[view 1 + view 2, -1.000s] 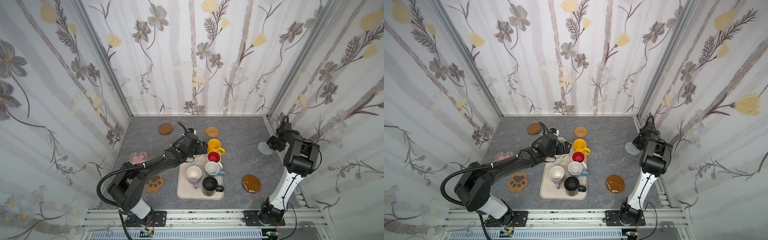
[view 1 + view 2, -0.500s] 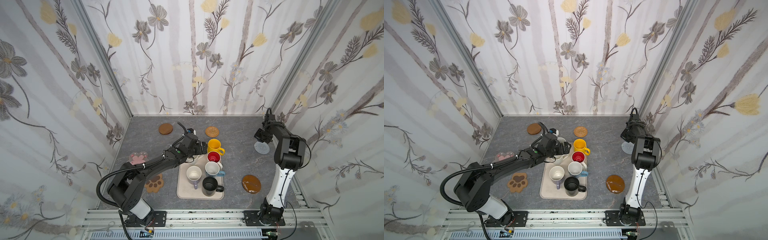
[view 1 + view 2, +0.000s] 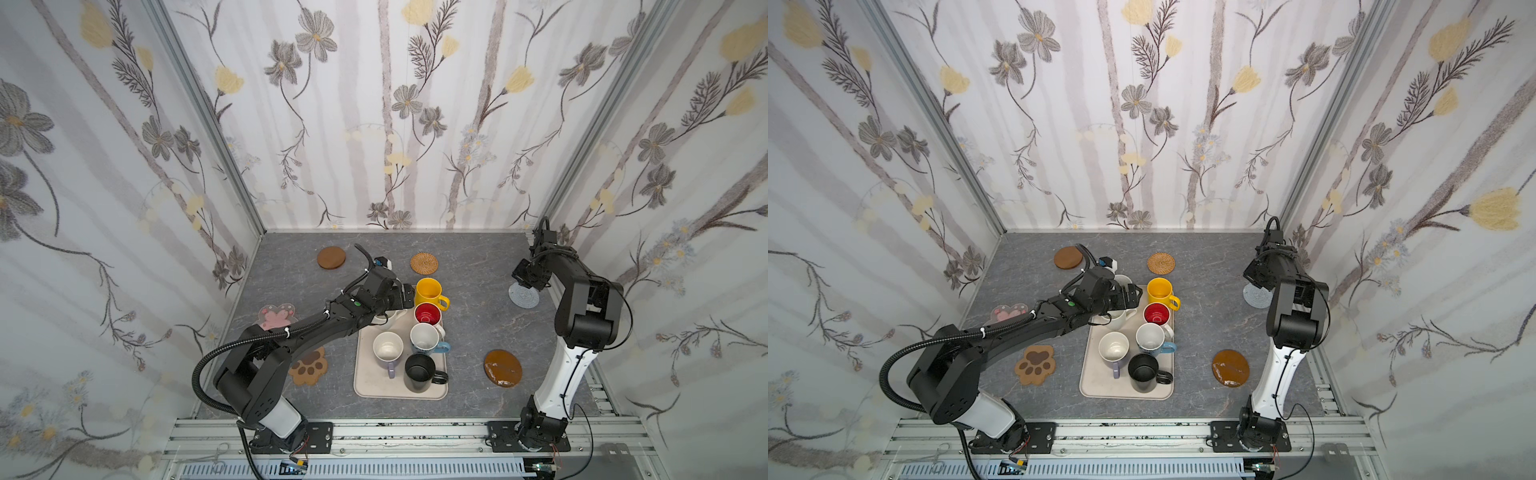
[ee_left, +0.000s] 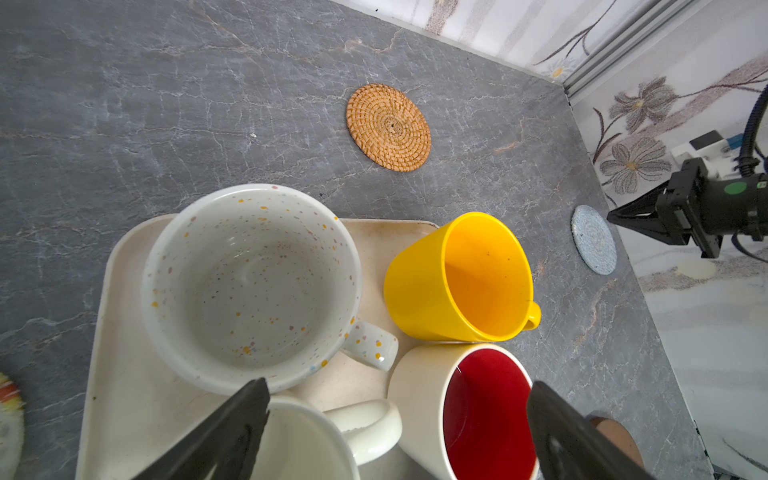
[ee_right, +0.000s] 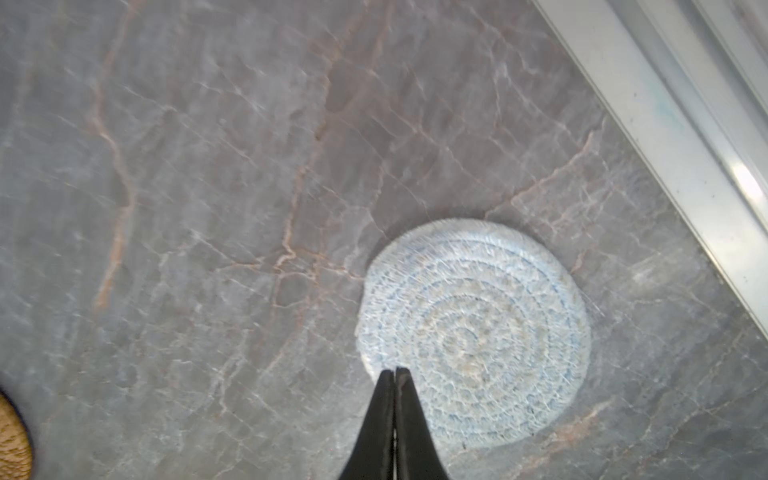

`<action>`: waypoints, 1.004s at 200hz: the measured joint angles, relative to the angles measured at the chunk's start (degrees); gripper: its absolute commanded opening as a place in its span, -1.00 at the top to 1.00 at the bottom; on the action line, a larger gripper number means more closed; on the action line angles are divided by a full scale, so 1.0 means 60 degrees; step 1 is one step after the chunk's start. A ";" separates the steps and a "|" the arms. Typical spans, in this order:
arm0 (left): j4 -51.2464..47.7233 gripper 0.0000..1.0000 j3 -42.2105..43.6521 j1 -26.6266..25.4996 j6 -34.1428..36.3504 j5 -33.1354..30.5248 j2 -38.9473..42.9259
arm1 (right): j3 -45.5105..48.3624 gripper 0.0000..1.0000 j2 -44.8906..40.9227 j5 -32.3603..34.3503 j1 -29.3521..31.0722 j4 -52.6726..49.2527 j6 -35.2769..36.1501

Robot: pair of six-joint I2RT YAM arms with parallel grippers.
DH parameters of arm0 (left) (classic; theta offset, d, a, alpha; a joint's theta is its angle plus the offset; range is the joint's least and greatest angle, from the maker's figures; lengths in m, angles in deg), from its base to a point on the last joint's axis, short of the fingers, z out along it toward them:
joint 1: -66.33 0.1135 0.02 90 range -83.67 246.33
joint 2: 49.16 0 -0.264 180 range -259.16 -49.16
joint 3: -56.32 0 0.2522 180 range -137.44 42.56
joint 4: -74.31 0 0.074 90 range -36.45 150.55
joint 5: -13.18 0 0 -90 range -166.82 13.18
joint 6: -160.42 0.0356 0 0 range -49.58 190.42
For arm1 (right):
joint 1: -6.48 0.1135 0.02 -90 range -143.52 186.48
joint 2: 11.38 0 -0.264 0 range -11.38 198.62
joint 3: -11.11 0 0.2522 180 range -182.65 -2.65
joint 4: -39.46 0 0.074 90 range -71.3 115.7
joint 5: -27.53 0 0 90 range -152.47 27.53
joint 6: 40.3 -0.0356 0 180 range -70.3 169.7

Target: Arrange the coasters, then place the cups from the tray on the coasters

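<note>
Right gripper [image 5: 394, 370], clenched, has swung back onto the blue coaster's [image 3: 524, 298] edge at frame right, still arranging; left gripper [image 4: 397, 388] stays released over the unlifted cream cup [image 4: 307, 444]

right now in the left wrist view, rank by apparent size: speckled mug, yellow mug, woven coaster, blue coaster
1. speckled mug, nearest the camera, which helps
2. yellow mug
3. woven coaster
4. blue coaster, farthest away

A grey marbled tabletop [image 3: 478, 257] sits enclosed by floral-papered walls [image 3: 374, 104] and aluminium corner posts [image 3: 208, 120].
</note>
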 measured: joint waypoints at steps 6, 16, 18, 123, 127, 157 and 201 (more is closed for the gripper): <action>0.0000 -1.00 0.0000 0.0000 0.0000 0.0000 0.0000 | 0.0175 0.86 -0.0007 -0.0011 -0.0051 0.0066 -0.0029; 0.0000 -1.00 0.0000 -0.0004 0.0000 0.0004 0.0000 | 0.0430 0.86 -0.0007 -0.0036 -0.0149 0.0153 -0.0073; 0.0000 -1.00 0.0000 -0.0004 0.0000 0.0000 0.0000 | 0.0474 0.86 -0.0004 -0.0036 -0.0175 0.0168 -0.0080; 0.0084 -1.00 -0.0047 -0.0004 0.0004 0.0076 -0.0160 | 0.0237 0.83 0.0386 0.0189 0.0011 0.0448 -0.0160; 0.0084 -1.00 -0.0047 -0.0004 0.0004 0.0076 -0.0160 | 0.0208 0.82 0.0408 0.0219 0.0029 0.0426 -0.0164; 0.0087 -1.00 -0.0047 -0.0004 0.0004 0.0102 -0.0160 | 0.0018 0.76 0.0554 0.0299 0.0215 0.0321 -0.0331; 0.0102 -1.00 0.0040 -0.0004 0.0000 0.0106 -0.0025 | -0.0262 0.76 0.0790 0.0335 0.0517 0.0164 -0.0674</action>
